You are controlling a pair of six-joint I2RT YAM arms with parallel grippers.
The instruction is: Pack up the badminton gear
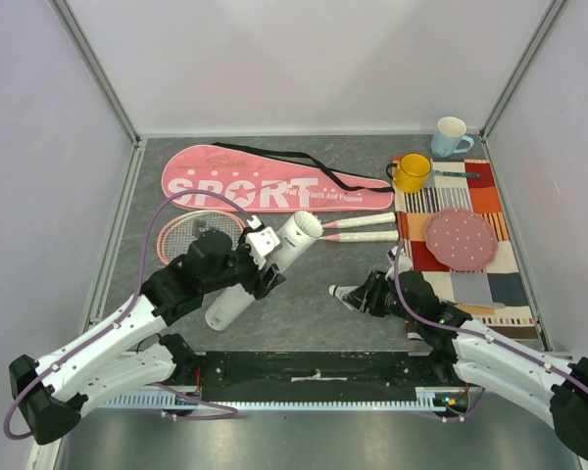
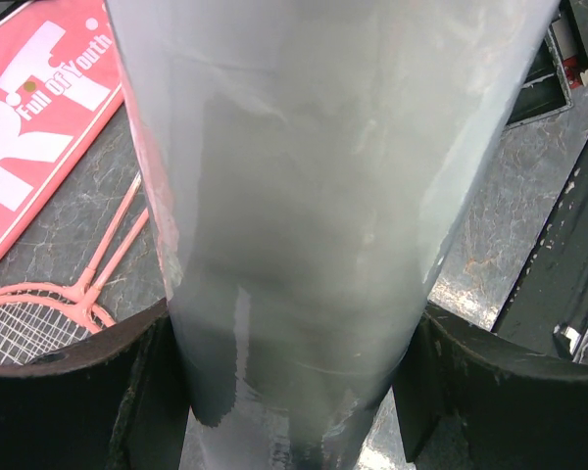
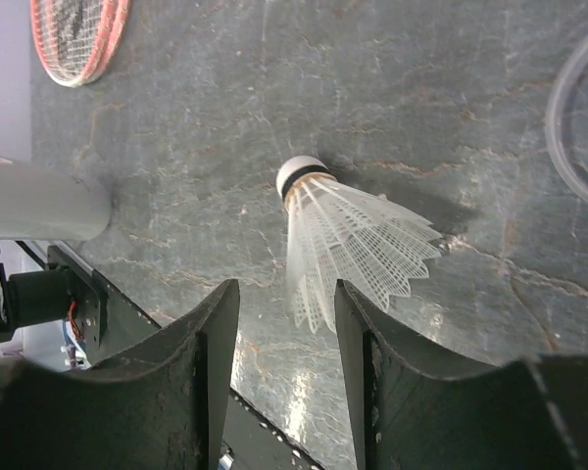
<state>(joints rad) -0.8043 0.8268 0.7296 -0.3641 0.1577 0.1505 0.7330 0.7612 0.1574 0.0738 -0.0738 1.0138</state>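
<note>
My left gripper (image 1: 258,266) is shut on the long white tube (image 1: 265,266), which is held slanted above the table; the tube (image 2: 304,196) fills the left wrist view between both fingers. The pink "SPORT" bag (image 1: 274,181) lies at the back. Two pink rackets (image 1: 198,235) lie in front of it, their white handles (image 1: 361,228) pointing right. My right gripper (image 3: 286,313) is open, low over the table. One white shuttlecock (image 3: 343,240) lies on its side, its skirt edge reaching between the fingertips (image 3: 211,333). It also shows in the top view (image 1: 341,292). Other shuttlecocks are out of view.
A striped orange cloth (image 1: 480,279) at the right holds a pink dotted plate (image 1: 461,239) and a yellow cup (image 1: 412,172). A pale blue cup (image 1: 451,136) stands behind it. The bag's black strap (image 1: 323,171) lies on the bag. White walls enclose the table.
</note>
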